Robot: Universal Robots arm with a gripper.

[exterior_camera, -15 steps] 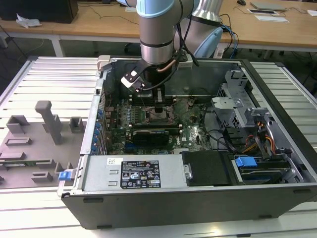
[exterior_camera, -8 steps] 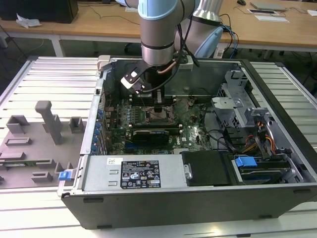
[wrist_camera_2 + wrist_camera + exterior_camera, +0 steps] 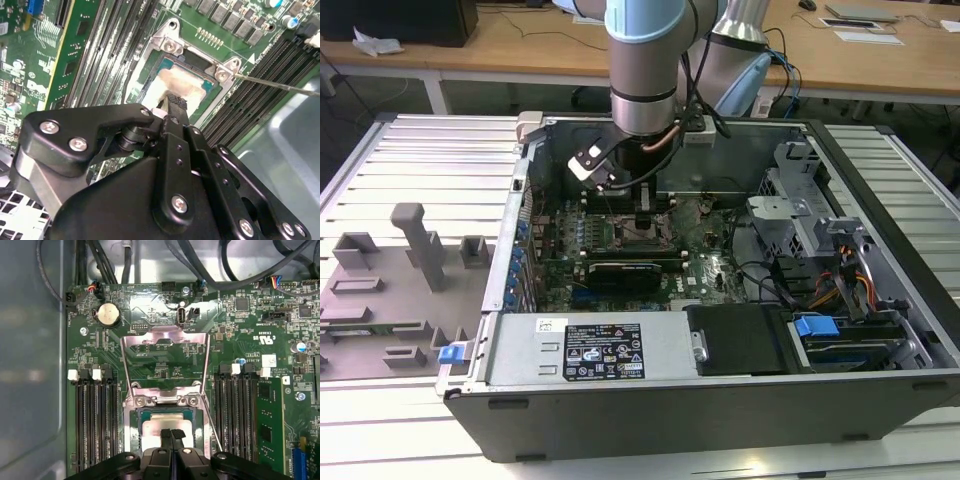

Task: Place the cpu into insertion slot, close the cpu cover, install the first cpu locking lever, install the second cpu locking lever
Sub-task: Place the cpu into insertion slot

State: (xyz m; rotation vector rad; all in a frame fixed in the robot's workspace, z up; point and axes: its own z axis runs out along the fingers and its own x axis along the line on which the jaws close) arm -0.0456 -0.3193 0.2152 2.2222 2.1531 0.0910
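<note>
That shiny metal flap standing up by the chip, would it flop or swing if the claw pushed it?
The flap looks like thin sheet metal, so probably stiff. It seems hinged beside the chip, so a push would likely swing it over rather than slide it. Mostly hole, it's probably light.

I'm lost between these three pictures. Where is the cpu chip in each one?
Exterior view: the cpu sits mid-picture, directly under the tool.
First wrist view: the pale square just beyond the tool's tips.
Second wrist view: the pale square just past the tool.
Shared landmark: the tool's tips, right over the cpu.
</note>
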